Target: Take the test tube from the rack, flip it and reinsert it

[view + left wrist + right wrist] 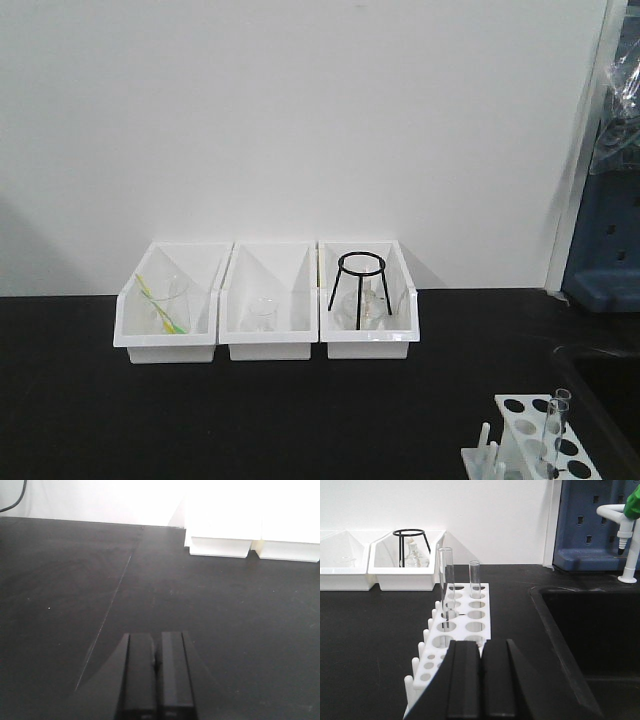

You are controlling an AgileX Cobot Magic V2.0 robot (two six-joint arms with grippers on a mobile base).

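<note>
- Right gripper [481,660], black with two flat fingers: I am holding its fingers pressed together with nothing between them, at the near end of the rack and clear of both tubes.
- Left gripper [156,665], the same black build: I am holding its fingers pressed together as well, gripping nothing, over bare tabletop well away from the rack.
- Small white plastic rack [462,630], top plate with rows of round holes and short upright pegs along its left side: it is sitting on the tabletop just beside the sink.
- Nearer clear glass test tube [446,585], slim with an open rim: it is standing upright in a hole of the column next to the pegs, rising well above the plate.
- Farther clear glass test tube [474,580]: it is standing upright in the neighbouring column, further toward the rack's far end.
- Black matte tabletop [250,420]: it is carrying everything listed.
- Left white plastic bin [165,350]: it is holding clear glassware and a yellow-green stick.
- Middle white plastic bin [268,350]: it is holding a small clear glass vessel.
- Right white plastic bin [368,350]: it is holding a black wire tripod stand [358,300] and clear glassware behind it.
- Black recessed sink [600,640]: it is lying to the right of the rack.
- Blue perforated panel [590,525] and white tap [632,555]: both are standing behind the sink.
</note>
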